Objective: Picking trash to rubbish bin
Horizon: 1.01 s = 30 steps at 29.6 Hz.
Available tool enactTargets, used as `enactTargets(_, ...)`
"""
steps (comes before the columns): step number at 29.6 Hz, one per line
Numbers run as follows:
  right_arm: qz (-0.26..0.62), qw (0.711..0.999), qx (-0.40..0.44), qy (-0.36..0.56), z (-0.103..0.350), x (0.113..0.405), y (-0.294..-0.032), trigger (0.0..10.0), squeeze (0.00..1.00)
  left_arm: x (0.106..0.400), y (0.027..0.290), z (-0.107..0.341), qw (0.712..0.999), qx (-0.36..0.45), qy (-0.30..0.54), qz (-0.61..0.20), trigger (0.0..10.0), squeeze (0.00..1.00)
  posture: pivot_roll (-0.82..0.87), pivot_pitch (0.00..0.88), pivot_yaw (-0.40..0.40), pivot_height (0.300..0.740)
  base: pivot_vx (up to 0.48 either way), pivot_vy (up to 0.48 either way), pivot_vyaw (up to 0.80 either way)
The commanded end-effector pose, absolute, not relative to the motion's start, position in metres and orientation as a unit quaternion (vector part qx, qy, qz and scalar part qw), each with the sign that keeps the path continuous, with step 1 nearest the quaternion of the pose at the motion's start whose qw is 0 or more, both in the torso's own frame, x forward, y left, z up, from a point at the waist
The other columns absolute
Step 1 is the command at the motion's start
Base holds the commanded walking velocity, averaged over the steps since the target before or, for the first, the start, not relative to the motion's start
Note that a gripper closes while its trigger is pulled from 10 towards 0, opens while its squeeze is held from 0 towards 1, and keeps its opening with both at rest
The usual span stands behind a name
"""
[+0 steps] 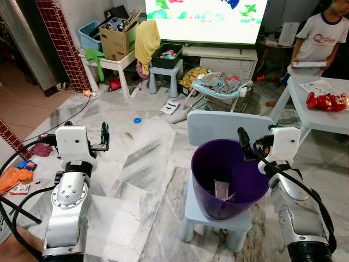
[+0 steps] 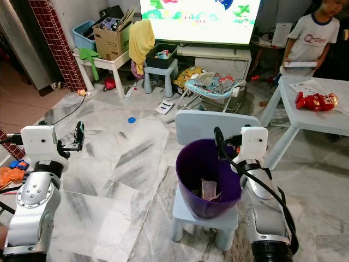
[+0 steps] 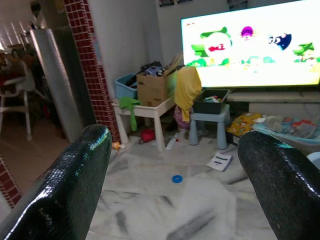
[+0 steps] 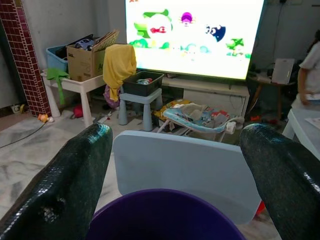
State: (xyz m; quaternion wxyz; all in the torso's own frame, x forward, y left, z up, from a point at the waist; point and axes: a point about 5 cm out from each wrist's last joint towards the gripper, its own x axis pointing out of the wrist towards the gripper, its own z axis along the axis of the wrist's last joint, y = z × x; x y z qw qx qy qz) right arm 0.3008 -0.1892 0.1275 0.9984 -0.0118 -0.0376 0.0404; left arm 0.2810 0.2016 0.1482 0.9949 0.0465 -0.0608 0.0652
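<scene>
Deep purple plastic rubbish bin (image 1: pixel 229 177) sits on the seat of a pale blue child's chair (image 1: pixel 218 126), centre-right of the head views; crumpled paper trash (image 1: pixel 221 190) lies at the bin's bottom; chair backrest rises just behind the bin rim.

Right gripper (image 1: pixel 244 143) held at the bin's right rim, lower right of frame; right wrist view shows its two black fingers (image 4: pixel 70 185) spread wide apart, nothing between them, purple rim and blue backrest beyond.

Left gripper (image 1: pixel 104 136) raised at the left side of frame, well apart from the bin, over grey-veined white marble floor (image 1: pixel 142 153); left wrist view shows its fingers (image 3: pixel 75 185) parted too, empty, pointed toward the far wall.

Small blue ring (image 1: pixel 137 120) on the floor, upper centre-left; white paper booklet (image 1: pixel 169 107) on the floor near it; orange plastic bag (image 1: pixel 13 177) at the far left edge, with a dark red cloth (image 1: pixel 41 148) just above it.

Large bright television screen (image 1: pixel 206 19) along the top; white low table (image 1: pixel 112 64) upper left carrying a brown cardboard box (image 1: pixel 117 38); yellow cloth (image 1: pixel 147 38) draped beside the box; small grey stool (image 1: pixel 165 73) with a black tray on top; baby bouncer seat (image 1: pixel 218 87) piled with clothes below the screen.

Person in white shirt (image 1: pixel 319 38) stands upper right; pale blue table (image 1: pixel 322 117) at right edge with a red toy (image 1: pixel 326 101) on it; red brick pillar (image 1: pixel 64 38) upper left.
</scene>
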Motion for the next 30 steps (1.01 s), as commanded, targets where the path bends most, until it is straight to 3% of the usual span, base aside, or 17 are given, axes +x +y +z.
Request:
enactTargets(1,0.040,0.998,-0.019,-0.049,0.1325,0.2995,-0.1909,10.0,0.00,0.2837,0.1971,0.1484,0.996,0.042,-0.060,0.061,10.0,0.00,0.09,0.000,-0.004,0.740,0.000,0.000,0.00)
enactTargets(30,0.041,0.998,-0.021,-0.049,0.1330,0.2951,-0.1878,10.0,0.00,0.2901,0.1883,0.1455,0.997,0.028,-0.049,0.050,10.0,0.00,0.05,0.000,0.016,0.740,-0.037,0.000,0.00)
